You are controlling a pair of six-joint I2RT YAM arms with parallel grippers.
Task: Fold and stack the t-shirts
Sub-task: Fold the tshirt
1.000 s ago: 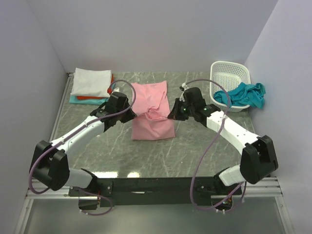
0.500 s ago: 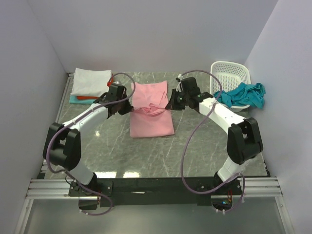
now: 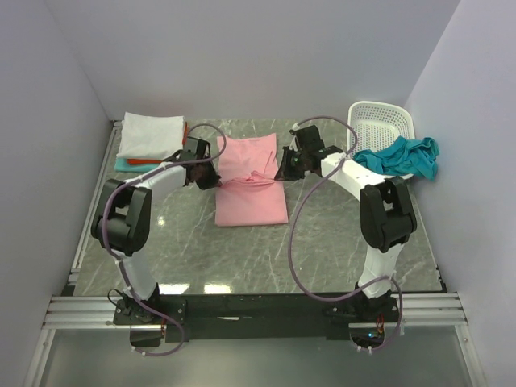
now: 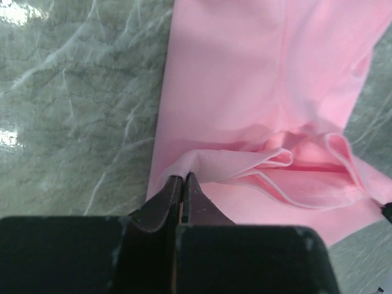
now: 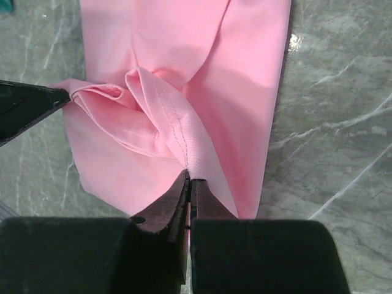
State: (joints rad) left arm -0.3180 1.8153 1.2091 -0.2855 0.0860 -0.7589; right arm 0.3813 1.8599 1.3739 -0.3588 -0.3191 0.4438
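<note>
The light pink t-shirt [image 3: 251, 201] lies lengthwise in the middle of the table, with one end lifted and bunched across its middle. My left gripper [image 3: 216, 179] is shut on that raised hem at the shirt's left edge; in the left wrist view its tips [image 4: 182, 178] pinch pink cloth [image 4: 245, 79]. My right gripper [image 3: 280, 172] is shut on the same hem at the right edge, tips [image 5: 189, 179] gripping a stitched fold [image 5: 165, 116]. A folded stack sits at the back left: a white t-shirt [image 3: 150, 134] on top, orange-red [image 3: 142, 162] and teal [image 3: 122, 165] edges below.
A white lattice basket [image 3: 379, 127] stands at the back right, with a crumpled teal t-shirt [image 3: 401, 156] draped over its front rim. Walls close in on the left, back and right. The left finger [image 5: 27, 105] shows in the right wrist view.
Both arms have stretched out toward the back, carrying the pinched hem of the pink t-shirt a little farther over its rear half. The grips have not changed.
</note>
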